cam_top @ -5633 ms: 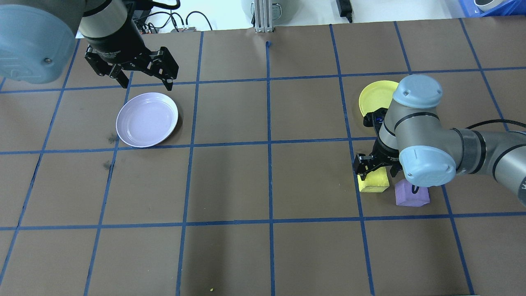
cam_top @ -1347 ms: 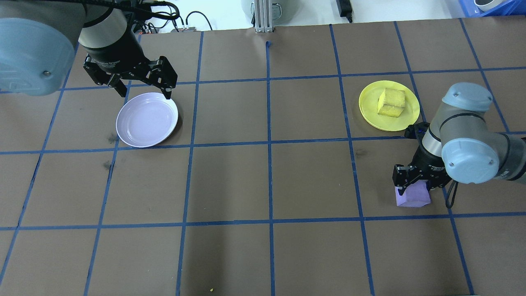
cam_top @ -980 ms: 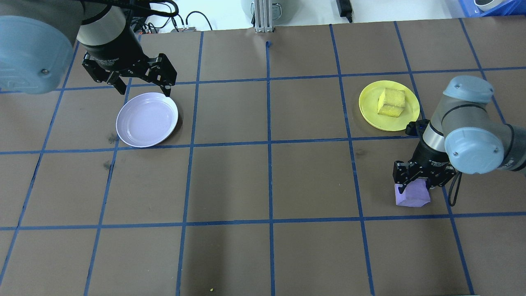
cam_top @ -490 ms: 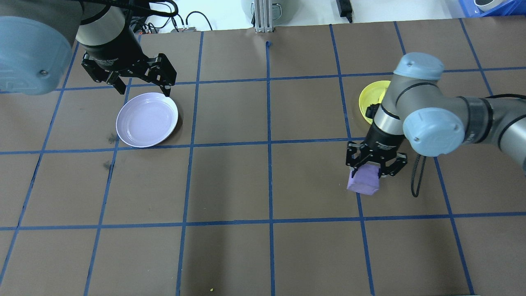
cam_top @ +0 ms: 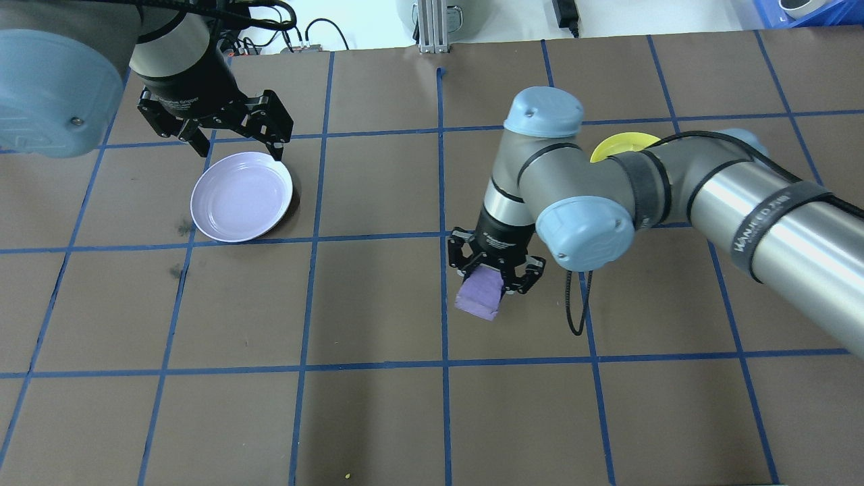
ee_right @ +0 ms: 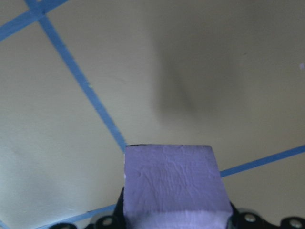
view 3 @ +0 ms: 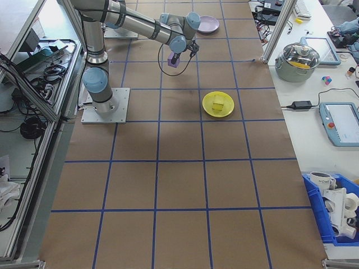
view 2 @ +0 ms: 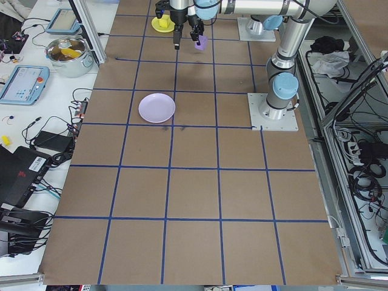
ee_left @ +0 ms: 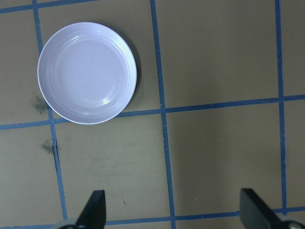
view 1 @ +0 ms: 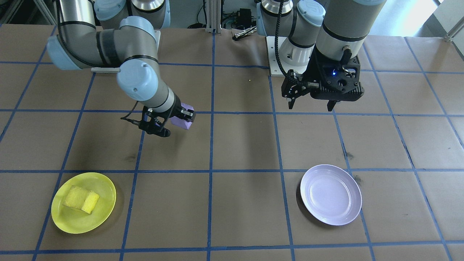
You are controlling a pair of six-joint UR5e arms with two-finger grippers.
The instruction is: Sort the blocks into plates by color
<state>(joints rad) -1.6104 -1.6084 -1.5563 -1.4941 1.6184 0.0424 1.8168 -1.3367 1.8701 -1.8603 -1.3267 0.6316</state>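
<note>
My right gripper (cam_top: 491, 280) is shut on the light purple block (cam_top: 479, 294), carried above the table near its middle; the block (view 1: 182, 120) also shows in the front view and fills the bottom of the right wrist view (ee_right: 172, 185). The yellow block (view 1: 81, 199) lies in the yellow plate (view 1: 72, 221); overhead, my right arm hides most of that plate (cam_top: 622, 145). The lavender plate (cam_top: 241, 196) holds nothing. My left gripper (cam_top: 233, 140) hangs open just beyond that plate's far rim, which the left wrist view shows as a plate (ee_left: 86, 72) ahead of the fingertips (ee_left: 94, 208).
Brown paper with a blue tape grid covers the table (cam_top: 378, 304). The right arm's cable (cam_top: 574, 304) dangles beside the carried block. Cables and a metal post (cam_top: 432, 27) sit past the far edge.
My right gripper took the yellow block to the yellow plate, then shut on the purple block, lifted it and has carried it left toward the table's middle. The left gripper barely moved.
</note>
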